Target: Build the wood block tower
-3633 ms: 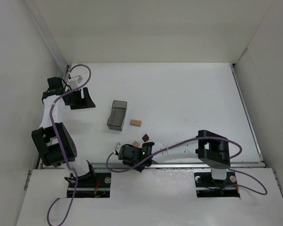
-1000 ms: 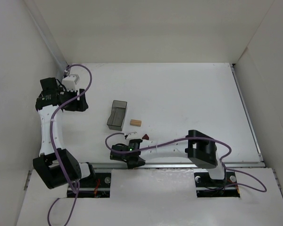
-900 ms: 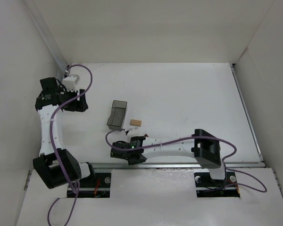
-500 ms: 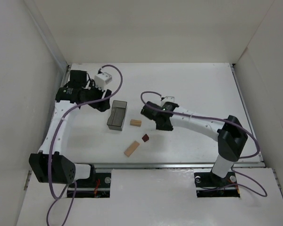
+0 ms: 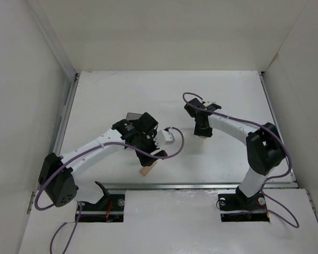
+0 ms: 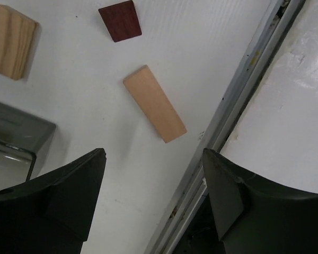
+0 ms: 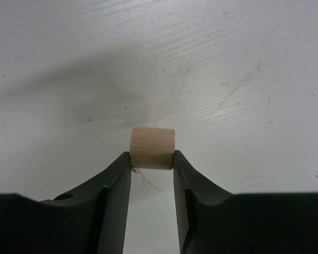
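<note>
Over the white bench (image 5: 228,95) my right tool (image 7: 151,156) clamps a tan piece (image 7: 152,143), surely light and stiff, at its tips, while my left tool (image 6: 153,159) gapes empty, the plank (image 6: 154,103) just ahead, best pinched across its narrow width.

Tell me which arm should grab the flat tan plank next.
Left. The left gripper hangs open just above the plank, with nothing between its fingers. The right gripper is shut on a small tan piece, some way from the plank.
</note>
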